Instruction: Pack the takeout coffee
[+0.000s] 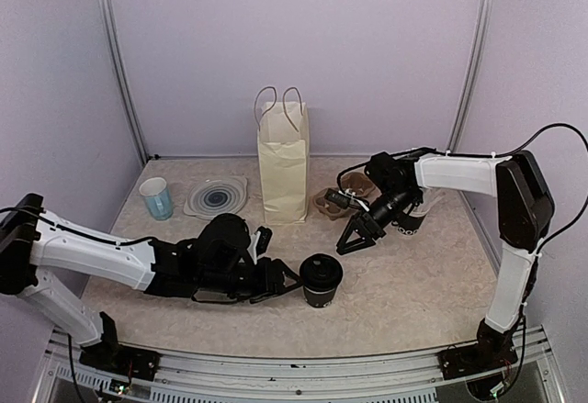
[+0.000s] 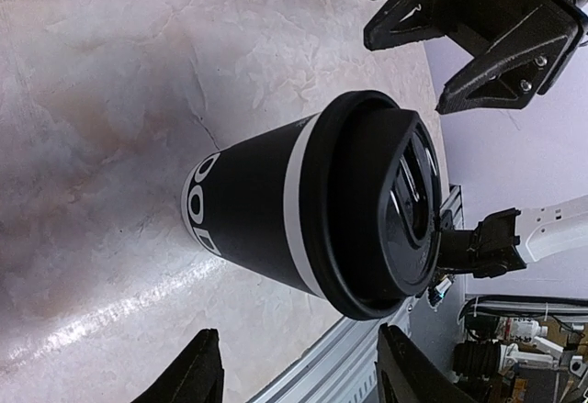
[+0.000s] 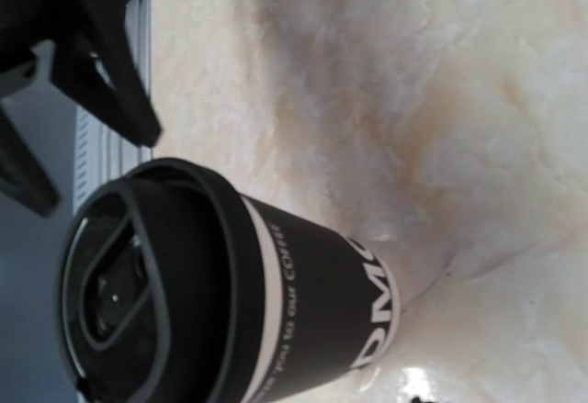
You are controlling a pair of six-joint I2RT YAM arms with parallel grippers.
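A: Fingers [image 2: 197, 375] of the left gripper [image 2: 296, 343], cropped at the bottom edge: spread, holding nothing?
B: Yes. The lidded cup [image 2: 303, 210] stands just past their tips, untouched (lower centre overhead).
A: And the right gripper [image 1: 356, 241]?
B: Parted, empty. The second cup [image 1: 411, 222] sits half hidden behind it; the left wrist view catches only its lettering.

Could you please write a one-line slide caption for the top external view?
Left gripper and right gripper, both open, flank a lidded black cup before an upright paper bag.
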